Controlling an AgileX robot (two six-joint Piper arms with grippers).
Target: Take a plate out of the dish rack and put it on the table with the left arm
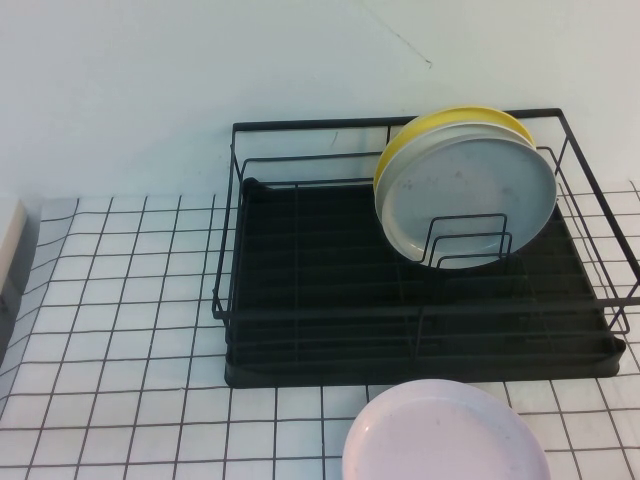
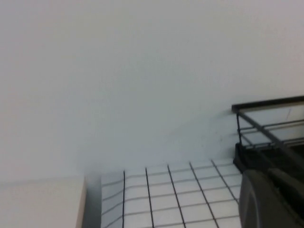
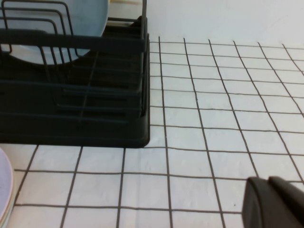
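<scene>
The pale pink-lilac plate lies flat on the table in front of the black dish rack, at the bottom edge of the high view. Its edge also shows in the right wrist view. A grey plate and a yellow plate behind it stand upright in the rack's dividers. Neither arm shows in the high view. My left gripper is shut and empty, over the table to the left of the rack's corner. My right gripper is shut and empty, above the table to the right of the rack.
A white wall runs behind the rack. A pale boxy object sits at the table's left edge and also shows in the left wrist view. Gridded table surface lies left of the rack and to its right.
</scene>
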